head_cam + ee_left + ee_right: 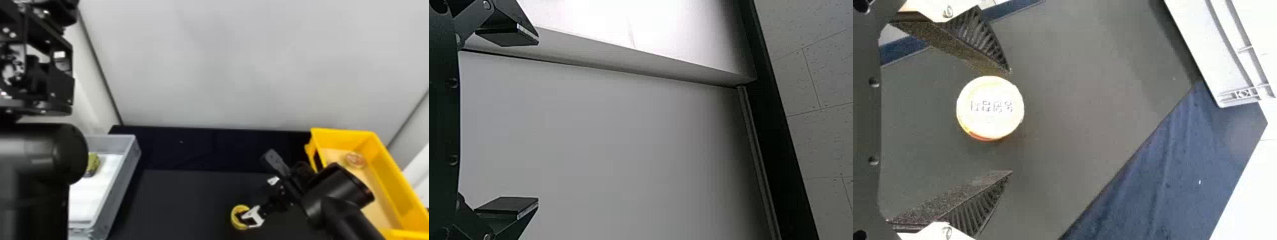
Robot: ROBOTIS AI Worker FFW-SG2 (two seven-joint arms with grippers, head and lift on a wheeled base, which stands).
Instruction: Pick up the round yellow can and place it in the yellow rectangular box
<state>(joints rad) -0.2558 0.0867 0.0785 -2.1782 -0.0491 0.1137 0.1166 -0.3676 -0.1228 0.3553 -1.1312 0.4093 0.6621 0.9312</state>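
Observation:
The round yellow can [235, 220] rests on the dark table in the head view, beside the right gripper [251, 203], one finger of which overlaps it from above. In the right wrist view, the pale top of the can [990, 108] lies between the two spread fingers of the right gripper [1010, 121], nearer one finger than the other. The yellow rectangular box [391, 178] stands at the right, partly behind the right arm. My left gripper [38, 79] is parked high at the left; in the left wrist view the left gripper [537, 120] is open with nothing in it.
A grey tray [119, 174] at the left has a white bottom and holds a green item [93, 163]. A small round item [355, 159] lies inside the yellow box. A light wall [223, 63] rises behind the table.

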